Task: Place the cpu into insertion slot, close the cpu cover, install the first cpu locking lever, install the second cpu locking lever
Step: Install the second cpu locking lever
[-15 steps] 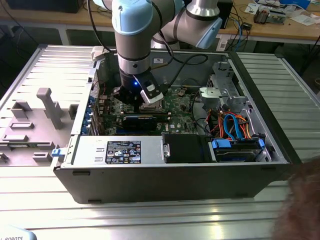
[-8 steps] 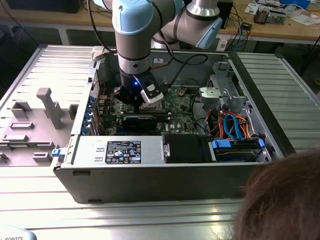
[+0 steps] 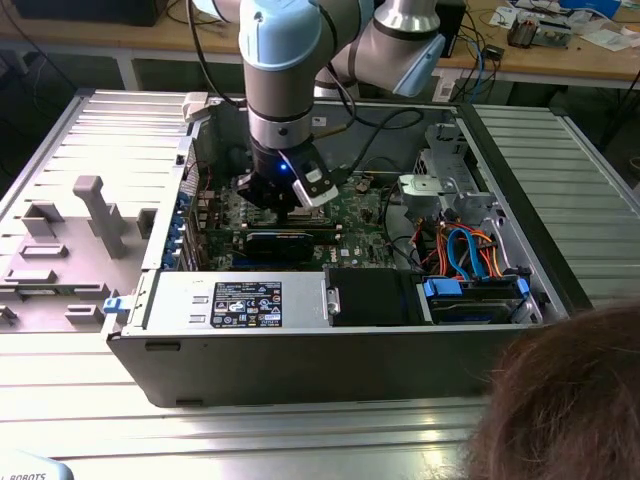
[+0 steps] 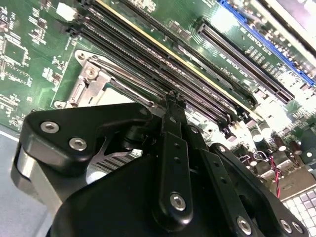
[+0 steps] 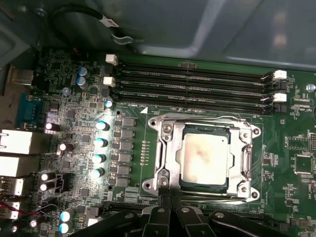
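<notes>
**Chip seated, cover down, levers next**

Chip (image 5: 205, 157) lies flat inside the socket (image 5: 205, 190) on the green motherboard (image 5: 291, 148), and the silvery cover frame (image 5: 168, 158) lies down around it, its cut-out showing the dull metal top. Judging from that, placing the chip and closing the cover look done, and the work now stands at the locking levers. The end effector (image 5: 170, 197) sits at the socket's near edge, its two fingertips drawn narrow, close together, just beside the cover's hinge end; whether they pinch a lever wire between them I cannot tell. A lever move would call for a firm catch on a thin wire, a press down and a sideways tuck under its hook, with little room beside the memory slots (image 5: 192, 84) that run along the socket's far side.

The first wrist view looks straight down on the socket and shows chip and corner screws whole, and most of the cover. In the second wrist view the end effector (image 4: 174, 101) covers most of the socket, leaving one corner of the cover frame (image 4: 89, 81) bare beside the long black slots. The exterior view shows what neither does: the arm (image 3: 282, 70) reaching down into the open computer case (image 3: 300, 355), which lies on the ribbed metal worktop (image 3: 90, 400), with the end effector (image 3: 280, 195) low over the motherboard (image 3: 350, 205).
</notes>
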You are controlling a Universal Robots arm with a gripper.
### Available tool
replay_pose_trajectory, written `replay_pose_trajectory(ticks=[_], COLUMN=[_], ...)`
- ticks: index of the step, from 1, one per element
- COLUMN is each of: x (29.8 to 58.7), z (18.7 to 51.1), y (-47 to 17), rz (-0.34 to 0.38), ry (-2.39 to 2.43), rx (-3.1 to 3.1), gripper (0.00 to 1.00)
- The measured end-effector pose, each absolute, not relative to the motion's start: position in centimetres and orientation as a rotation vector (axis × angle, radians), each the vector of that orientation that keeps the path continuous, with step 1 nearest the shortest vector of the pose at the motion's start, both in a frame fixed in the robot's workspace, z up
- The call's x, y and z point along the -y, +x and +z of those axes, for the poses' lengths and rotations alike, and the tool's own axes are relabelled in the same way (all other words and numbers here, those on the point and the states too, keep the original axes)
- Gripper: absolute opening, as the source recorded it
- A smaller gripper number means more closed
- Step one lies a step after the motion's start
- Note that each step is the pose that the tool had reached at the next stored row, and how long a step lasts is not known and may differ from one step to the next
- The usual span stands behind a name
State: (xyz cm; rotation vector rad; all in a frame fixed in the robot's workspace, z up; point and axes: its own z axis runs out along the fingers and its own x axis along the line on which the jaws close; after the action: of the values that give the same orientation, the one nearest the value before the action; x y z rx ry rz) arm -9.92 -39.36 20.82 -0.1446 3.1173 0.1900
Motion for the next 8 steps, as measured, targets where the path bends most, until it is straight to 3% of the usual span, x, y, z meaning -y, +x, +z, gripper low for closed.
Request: replay_pose_trajectory(ticks=[8], x=[39.35], z=[20.82], y=[-9.26], rz=[0.184], ry=[-0.145], rx=[-3.118], gripper=[0.11])
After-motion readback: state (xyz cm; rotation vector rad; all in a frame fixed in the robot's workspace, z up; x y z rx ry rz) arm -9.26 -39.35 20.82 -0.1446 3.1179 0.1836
